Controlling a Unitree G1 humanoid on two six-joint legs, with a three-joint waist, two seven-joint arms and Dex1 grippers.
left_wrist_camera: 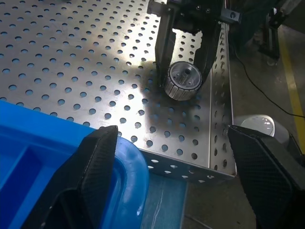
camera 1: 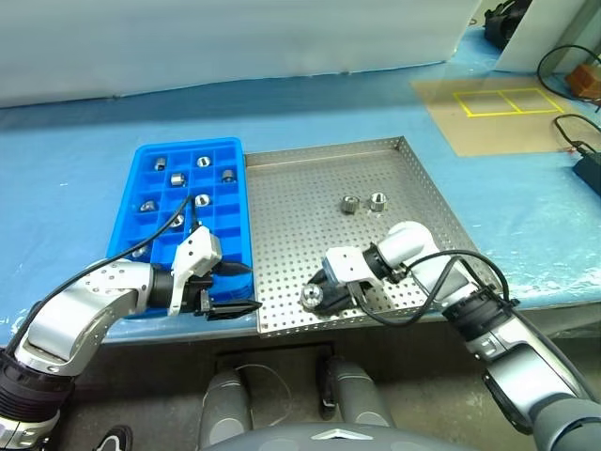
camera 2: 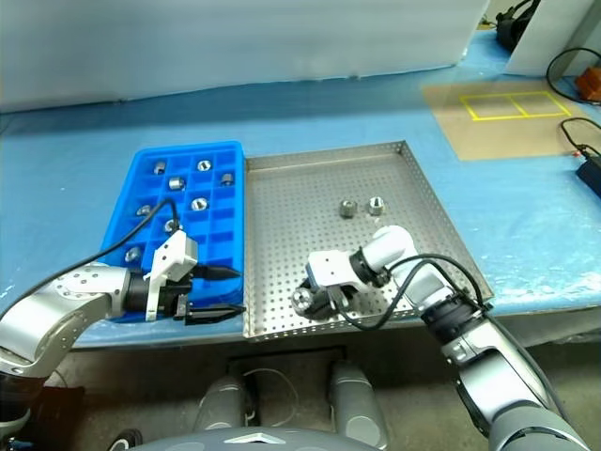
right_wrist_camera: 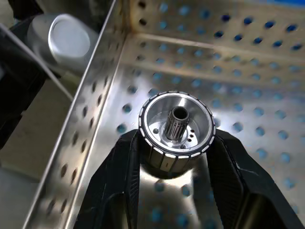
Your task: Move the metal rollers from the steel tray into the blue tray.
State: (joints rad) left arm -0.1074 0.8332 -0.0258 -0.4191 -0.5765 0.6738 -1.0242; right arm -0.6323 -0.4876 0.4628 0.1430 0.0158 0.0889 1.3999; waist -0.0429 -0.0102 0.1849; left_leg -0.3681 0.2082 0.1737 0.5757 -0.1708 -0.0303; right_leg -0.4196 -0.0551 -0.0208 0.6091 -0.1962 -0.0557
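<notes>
Metal rollers, short shiny silver cylinders with a central bore: one (right_wrist_camera: 177, 130) with a ribbed, segmented outer band, clamped between the two black fingers of the right gripper (camera 1: 316, 299) at the near edge of the large square steel tray (camera 1: 282, 202), close to its low perforated rim. Two more rollers (camera 1: 349, 204) (camera 1: 378, 200), lying side by side on the hole-dotted floor toward the far right of that tray, well apart from the held one. Several others (camera 1: 202, 161) seated singly in the square cells of the bright blue plastic grid tray (camera 1: 231, 218), just left of the steel tray and touching its side. Left gripper (camera 1: 230, 289) hovering over the near right corner of the blue tray, textured black fingers (left_wrist_camera: 95, 157) spread wide apart, holding nothing, pointing toward the right gripper. All resting on a light blue, slightly wrinkled table covering (camera 1: 75, 169).
</notes>
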